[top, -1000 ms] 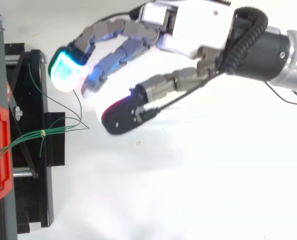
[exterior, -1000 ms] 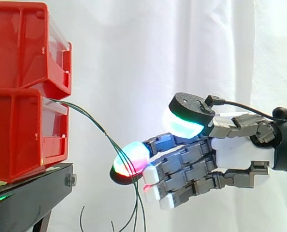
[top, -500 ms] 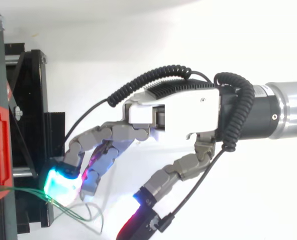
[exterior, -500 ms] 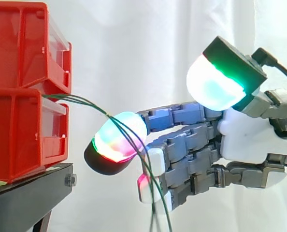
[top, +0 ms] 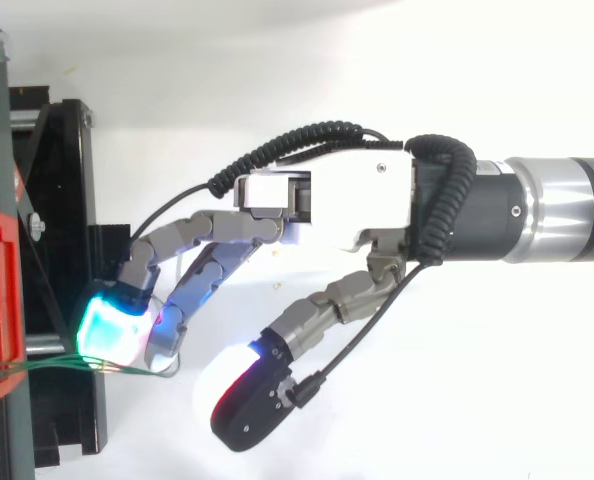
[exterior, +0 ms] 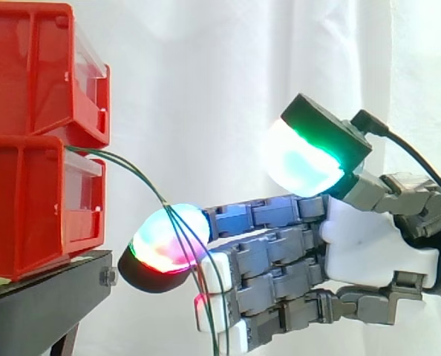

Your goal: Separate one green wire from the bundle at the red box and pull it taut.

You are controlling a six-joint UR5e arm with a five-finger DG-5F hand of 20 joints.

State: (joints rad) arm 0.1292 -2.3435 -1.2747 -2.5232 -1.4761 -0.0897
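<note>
— Where the green wires (exterior: pixel 143 180) come out, can the place be told?

— It can. They are seen leaving the gap between the upper red bin (exterior: pixel 35 67) and the lower red bin (exterior: pixel 27 208), which are stacked on the black stand (exterior: pixel 42 304) at the left of the side view. From there they are led rightward in a slack arc and then hang down.

— How is the robot hand (exterior: pixel 369 245) held?

— It is reached in from the right before the white curtain (exterior: pixel 206 89), with its fingers stretched toward the bins and only gently bent. The thumb (exterior: pixel 302 159) is raised well above them, its pad glowing white and green. Nothing is clasped; the robot hand is spread loose.

— Are the wires touched?

— The foremost fingertip (exterior: pixel 165 245), glowing green and red, is crossed by them in the side view. From above, the strands are seen reaching that fingertip (top: pixel 112 330) from the bins. Whether one strand is parted from the others cannot be told.
</note>
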